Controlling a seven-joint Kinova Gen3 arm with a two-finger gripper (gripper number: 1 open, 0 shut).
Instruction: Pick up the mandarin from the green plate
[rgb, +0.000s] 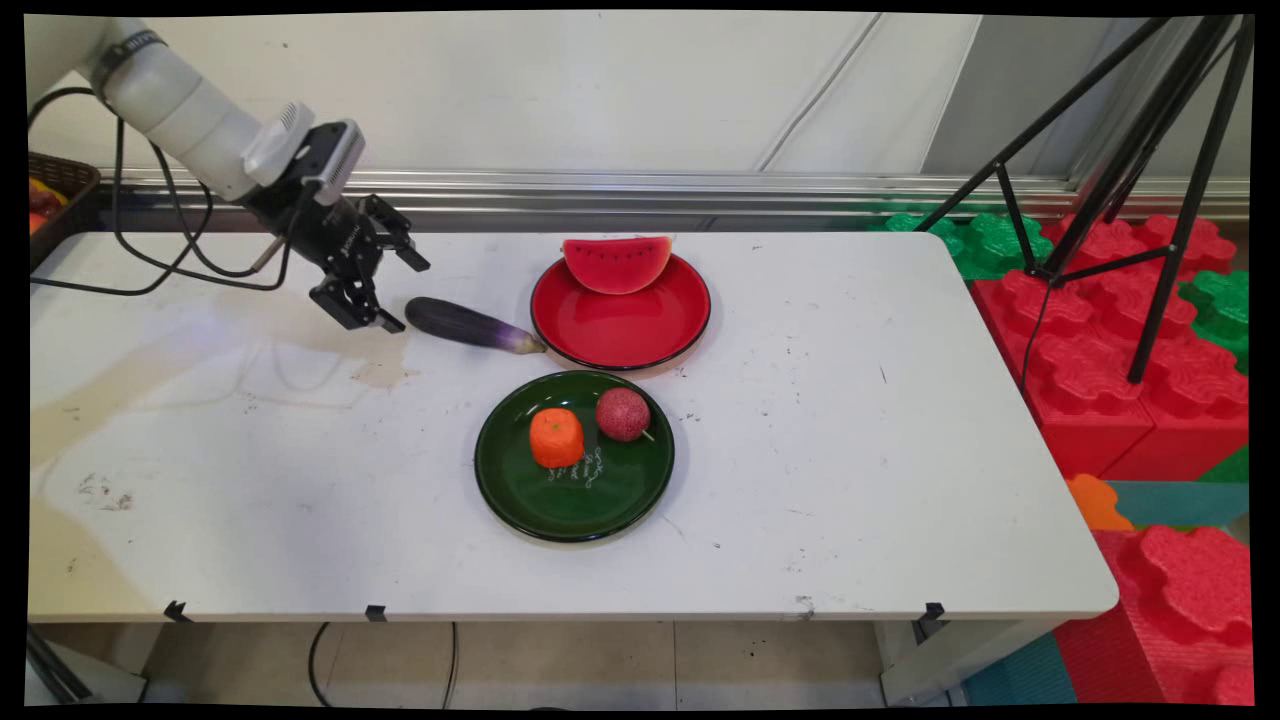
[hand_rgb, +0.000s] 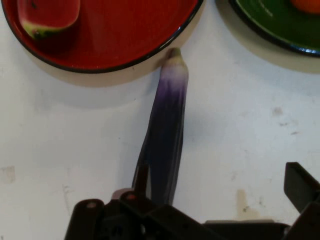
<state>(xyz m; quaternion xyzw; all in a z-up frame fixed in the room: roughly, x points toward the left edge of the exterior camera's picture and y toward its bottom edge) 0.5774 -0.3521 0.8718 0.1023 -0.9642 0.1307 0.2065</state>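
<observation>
From the main view, my tool (rgb: 385, 290) hangs low over the desk (rgb: 900, 450) toward its far left part, tilted down and aimed toward the right. Its two fingers stand apart with nothing between them, one raised toward the far edge, the other lower but still well clear of the desk surface. Below the lower finger lies the eggplant (rgb: 470, 325), dark end toward me, pale purple tip touching or nearly touching the rim of the red plate (rgb: 625, 335). That plate sits near the middle of the far edge and carries a watermelon slice (rgb: 617, 263) on its far rim. Nearer the front edge, the green plate (rgb: 575, 495) holds an orange piece (rgb: 556, 437), standing upright, and a dark red round fruit (rgb: 623, 413) beside it. A dark basket (rgb: 60, 195) shows at the far left corner, off the desk as far as I can tell.

From the hand view, I look straight along the eggplant (hand_rgb: 167, 145): its dark end disappears behind my linkage, so my open tool (hand_rgb: 200, 220) is lined up with its length, I judge, because of my tilt. Neither finger touches it. Its tip meets the red plate (hand_rgb: 125, 45), where the watermelon slice (hand_rgb: 47, 17) rests; the green plate (hand_rgb: 270, 25) shows at one corner.
</observation>
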